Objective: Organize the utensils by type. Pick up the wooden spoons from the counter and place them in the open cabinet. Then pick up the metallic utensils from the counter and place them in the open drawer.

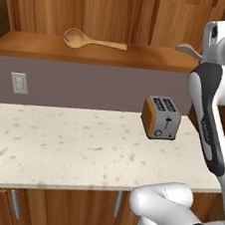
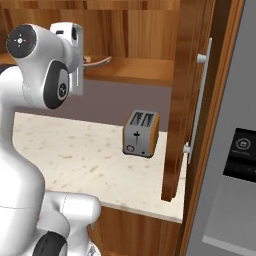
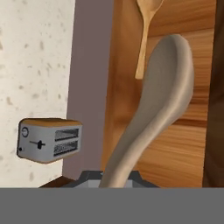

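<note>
At upper right of the left base view, the gripper (image 1: 205, 55) clamps a greyish spoon (image 1: 189, 51) over the open cabinet's shelf (image 1: 142, 55) — ready to lay it beside the wooden spoon (image 1: 88, 41) already there.

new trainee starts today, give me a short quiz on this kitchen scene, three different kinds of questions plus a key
1. True or false: a wooden spoon already lies on the floor of the open cabinet.
2. What does the gripper hold? A) a toaster B) a grey-beige spoon C) nothing
3. Fill in: the only appliance standing on the counter is the ____.

Key
1. True; it lies flat on the shelf, bowl to the left in the left base view.
2. B; the grey-beige spoon rises from between the fingertips, its bowl over the cabinet shelf.
3. toaster, silver with orange-brown sides, near the backsplash.
</note>
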Controlling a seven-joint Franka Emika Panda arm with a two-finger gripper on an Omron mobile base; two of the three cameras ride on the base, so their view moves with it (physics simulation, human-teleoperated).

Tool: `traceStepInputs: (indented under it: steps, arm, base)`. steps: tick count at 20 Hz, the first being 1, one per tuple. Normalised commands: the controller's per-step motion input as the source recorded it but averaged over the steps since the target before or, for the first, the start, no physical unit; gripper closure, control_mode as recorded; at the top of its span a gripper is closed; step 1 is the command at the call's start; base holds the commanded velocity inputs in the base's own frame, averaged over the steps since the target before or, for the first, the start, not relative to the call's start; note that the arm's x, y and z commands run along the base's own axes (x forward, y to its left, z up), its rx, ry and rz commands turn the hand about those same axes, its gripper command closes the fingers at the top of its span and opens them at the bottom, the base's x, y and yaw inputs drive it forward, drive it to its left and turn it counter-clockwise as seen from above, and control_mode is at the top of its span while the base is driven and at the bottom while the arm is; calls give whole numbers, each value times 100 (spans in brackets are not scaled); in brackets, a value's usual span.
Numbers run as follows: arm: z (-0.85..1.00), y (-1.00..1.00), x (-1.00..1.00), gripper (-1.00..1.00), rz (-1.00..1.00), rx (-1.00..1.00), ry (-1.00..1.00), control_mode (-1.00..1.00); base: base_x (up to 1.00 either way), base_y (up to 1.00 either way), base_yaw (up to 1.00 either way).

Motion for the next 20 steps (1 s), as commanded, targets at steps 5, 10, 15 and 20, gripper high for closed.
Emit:
traceStepInputs:
  steps: [5, 10, 15, 20]
  arm:
    - [-4, -13, 45, 100, 0, -1, 7, -100]
    - [-1, -9, 50, 100, 0, 0, 1, -100]
    - [-11, -1, 34, 100, 0, -2, -3, -100]
    - [-15, 0, 27, 100, 0, -3, -17, -100]
  base:
    - [0, 0, 0]
    - [0, 0, 0]
    - [0, 0, 0]
    - [0, 0, 0]
